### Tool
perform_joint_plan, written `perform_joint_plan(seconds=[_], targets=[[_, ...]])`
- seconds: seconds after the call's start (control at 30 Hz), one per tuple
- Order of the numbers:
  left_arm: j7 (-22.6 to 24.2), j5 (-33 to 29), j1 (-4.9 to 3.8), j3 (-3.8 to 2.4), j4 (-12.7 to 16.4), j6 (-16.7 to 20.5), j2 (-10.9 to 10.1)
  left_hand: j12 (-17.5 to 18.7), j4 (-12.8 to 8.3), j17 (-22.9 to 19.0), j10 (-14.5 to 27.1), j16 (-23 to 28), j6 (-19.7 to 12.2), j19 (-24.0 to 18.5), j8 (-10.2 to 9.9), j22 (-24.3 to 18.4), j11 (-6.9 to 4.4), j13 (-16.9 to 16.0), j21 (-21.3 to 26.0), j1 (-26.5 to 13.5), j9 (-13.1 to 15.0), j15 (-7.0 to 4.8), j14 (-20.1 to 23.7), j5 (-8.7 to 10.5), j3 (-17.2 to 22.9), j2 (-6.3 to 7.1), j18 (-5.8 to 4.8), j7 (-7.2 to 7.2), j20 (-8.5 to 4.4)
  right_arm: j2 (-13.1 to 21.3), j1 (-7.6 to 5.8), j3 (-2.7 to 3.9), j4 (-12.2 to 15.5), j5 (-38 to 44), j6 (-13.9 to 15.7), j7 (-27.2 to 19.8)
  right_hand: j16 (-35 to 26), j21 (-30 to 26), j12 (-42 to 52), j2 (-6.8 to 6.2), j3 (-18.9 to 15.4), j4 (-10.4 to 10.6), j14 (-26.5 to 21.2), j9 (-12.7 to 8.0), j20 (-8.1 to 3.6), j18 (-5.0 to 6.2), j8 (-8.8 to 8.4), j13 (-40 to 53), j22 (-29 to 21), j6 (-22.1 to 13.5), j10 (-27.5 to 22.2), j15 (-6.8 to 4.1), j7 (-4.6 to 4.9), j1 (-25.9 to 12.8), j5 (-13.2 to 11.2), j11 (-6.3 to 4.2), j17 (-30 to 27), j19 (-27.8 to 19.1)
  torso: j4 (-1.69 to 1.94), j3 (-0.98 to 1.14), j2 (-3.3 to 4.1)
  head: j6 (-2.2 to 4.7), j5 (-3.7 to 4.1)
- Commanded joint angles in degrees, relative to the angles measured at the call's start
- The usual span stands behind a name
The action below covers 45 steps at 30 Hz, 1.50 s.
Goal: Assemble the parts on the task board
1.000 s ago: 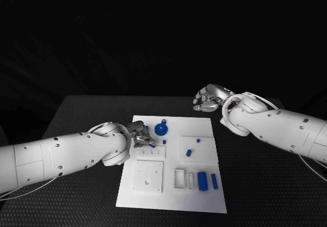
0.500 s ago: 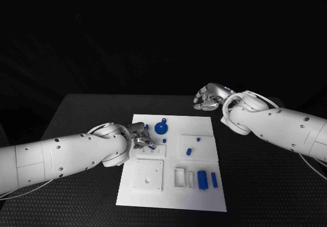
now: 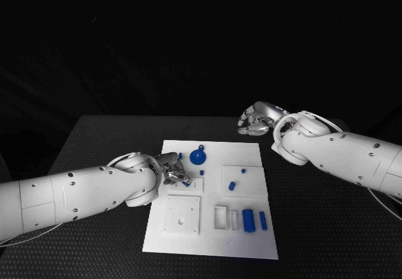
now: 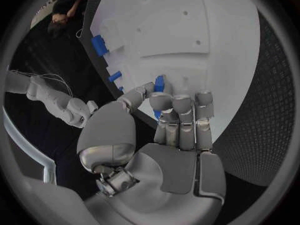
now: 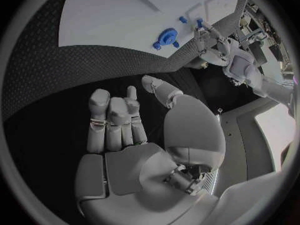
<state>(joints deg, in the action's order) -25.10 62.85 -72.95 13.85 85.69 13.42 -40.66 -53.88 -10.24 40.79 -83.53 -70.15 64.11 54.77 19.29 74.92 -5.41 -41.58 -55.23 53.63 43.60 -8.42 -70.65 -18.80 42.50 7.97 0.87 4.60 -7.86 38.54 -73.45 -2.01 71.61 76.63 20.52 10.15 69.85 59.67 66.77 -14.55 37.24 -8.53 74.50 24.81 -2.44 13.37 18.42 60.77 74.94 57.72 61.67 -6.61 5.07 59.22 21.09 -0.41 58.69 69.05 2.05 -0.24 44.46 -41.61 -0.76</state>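
Task board (image 3: pixel 214 197) sits mid-table on the black table (image 3: pixel 100 145). From the head view we just see our left hand (image 3: pixel 173 170) over its upper left, but the wrist cam shows it pinching a small blue part (image 4: pixel 159 83). Right hand (image 3: pixel 255 122) hangs beyond the board's far corner, fingers curled, holding nothing. Blue gear (image 3: pixel 197 157) lies beside the left hand.

- black table (image 3: pixel 100 139) — a dark, finely textured top, bearing the white plate
- the same dotted surface (image 4: pixel 259 110) runs beside the plate's edge
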Motion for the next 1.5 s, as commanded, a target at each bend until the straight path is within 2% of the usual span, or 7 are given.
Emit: perform_joint_plan(seconds=[0.03,0.73,1.1,1.3,1.5], targets=[[0.06,1.53,0.03,-0.03,0.05,-1.11,0.12,-0.26,-1.09,-0.12,1.78,-0.27,9.82,-0.03,0.34,1.25,-1.9,-0.08,-0.23,-0.22,8.55,-2.13,0.25,0.03,1.39,-0.4,0.32,-5.96,-7.41,0.05,-0.02,0.03,0.1,-0.01,-0.68,-0.42,-0.34,-0.2,0.08,0.35,-0.11,0.26,-0.1,-0.07,-0.34,1.63,-0.12,-0.09,0.64,0.48,-0.29,-0.01,0.8,-0.05,0.32,-0.09,0.07,0.21,0.0,0.02,-0.01,-0.09,-0.05],[-0.66,2.54,0.1,-0.03,0.36,-4.65,-0.12,-0.93,-0.61,-0.38,1.88,-0.95,10.04,-0.16,0.48,1.26,-1.89,-0.21,-0.59,-0.29,8.62,-2.04,0.38,0.6,1.31,-0.49,0.31,-6.0,-7.46,0.08,-0.01,0.03,0.15,-0.04,-0.94,-0.43,-0.35,-0.23,0.11,0.47,-0.18,0.39,-0.1,-0.09,-0.34,1.63,-0.12,-0.12,0.66,0.48,-0.31,-0.01,0.8,-0.26,0.87,-0.09,0.1,0.21,0.01,-0.02,-0.01,-0.24,-0.15],[-0.44,1.65,0.1,-0.04,0.49,-6.39,-0.09,-1.68,0.06,-1.1,2.34,-1.86,10.08,-0.83,0.44,1.22,-1.8,-0.21,-1.03,-2.69,8.47,-1.86,0.88,1.02,0.55,-2.79,0.26,-5.96,-7.41,0.05,-0.01,0.03,0.18,-0.04,-0.98,-0.42,-0.37,-0.25,0.13,0.5,-0.21,0.4,-0.11,-0.1,-0.34,1.63,-0.12,-0.14,0.67,0.49,-0.33,-0.01,0.8,-0.33,1.32,-0.09,0.12,0.2,-0.04,0.02,0.01,-0.27,-0.3],[-0.09,0.37,0.1,-0.04,0.43,-5.82,0.02,-2.21,-1.48,-1.86,2.62,-2.71,10.09,-1.48,0.44,1.19,-1.71,-0.09,-1.48,-5.73,6.81,-1.65,1.28,0.56,0.64,-5.85,0.33,-5.89,-7.34,-0.03,-0.01,0.03,0.09,-0.04,-1.15,-0.37,-0.38,-0.26,0.14,0.52,-0.21,0.39,-0.11,-0.11,-0.34,1.63,-0.12,-0.16,0.69,0.49,-0.34,-0.01,0.8,-0.35,1.59,-0.09,0.13,0.19,-0.09,0.04,0.0,-0.22,-0.38],[0.04,0.13,0.11,-0.05,0.3,-5.42,0.2,-2.36,-2.54,-2.26,2.7,-3.02,10.11,-1.58,0.65,1.14,-1.7,0.03,-1.65,-6.83,6.19,-1.61,1.38,0.35,0.99,-7.08,0.38,-5.89,-7.31,-0.15,0.0,0.03,-0.01,-0.04,-1.21,-0.38,-0.39,-0.27,0.17,0.58,-0.2,0.35,-0.1,-0.12,-0.34,1.63,-0.11,-0.18,0.71,0.5,-0.35,-0.01,0.79,-0.36,2.2,-0.1,0.15,0.2,-0.12,0.03,0.04,-0.15,-0.31]])
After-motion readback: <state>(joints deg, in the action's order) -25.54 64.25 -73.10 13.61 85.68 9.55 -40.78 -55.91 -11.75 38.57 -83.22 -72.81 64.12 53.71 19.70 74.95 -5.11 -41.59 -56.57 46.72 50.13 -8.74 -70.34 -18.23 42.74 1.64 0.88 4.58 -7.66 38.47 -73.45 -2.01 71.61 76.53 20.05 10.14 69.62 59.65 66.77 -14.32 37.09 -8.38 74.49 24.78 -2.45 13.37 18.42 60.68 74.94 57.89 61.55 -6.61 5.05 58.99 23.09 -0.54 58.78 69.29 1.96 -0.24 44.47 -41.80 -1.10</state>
